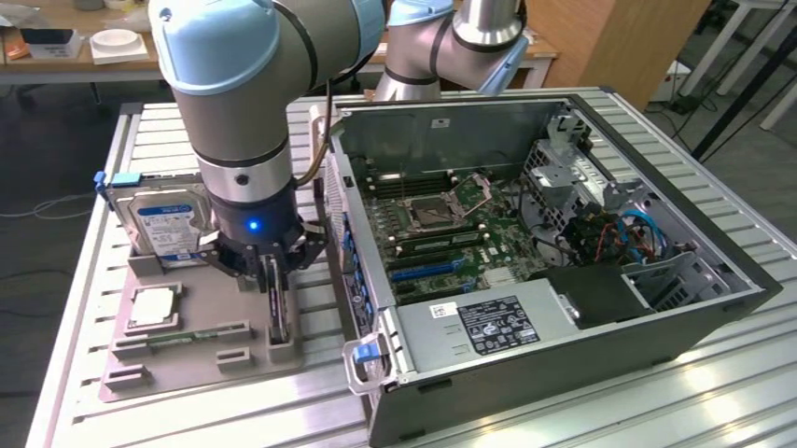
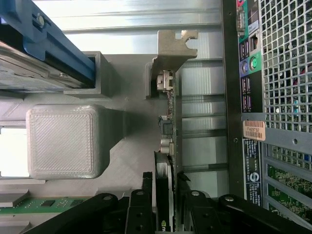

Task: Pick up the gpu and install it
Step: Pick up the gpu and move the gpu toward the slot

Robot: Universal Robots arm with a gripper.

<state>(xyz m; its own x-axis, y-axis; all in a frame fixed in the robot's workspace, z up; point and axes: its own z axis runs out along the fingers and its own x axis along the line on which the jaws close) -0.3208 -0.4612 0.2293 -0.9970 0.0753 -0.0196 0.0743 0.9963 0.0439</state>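
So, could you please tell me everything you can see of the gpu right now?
The gpu is a thin dark card standing on edge, upright, in a slotted block of the grey printed tray beside the computer case. A silvery metal bracket closes one end. The gripper straddles its upper edge.

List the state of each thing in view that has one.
gpu: standing on edge in its slot on the grey fixture, not lifted.
end effector: down at the gpu's top edge.
hard drive: standing in its holder.
processor chip: lying flat in its recess.
memory stick: standing on edge in its holders on the fixture.
computer case: side open, motherboard exposed.
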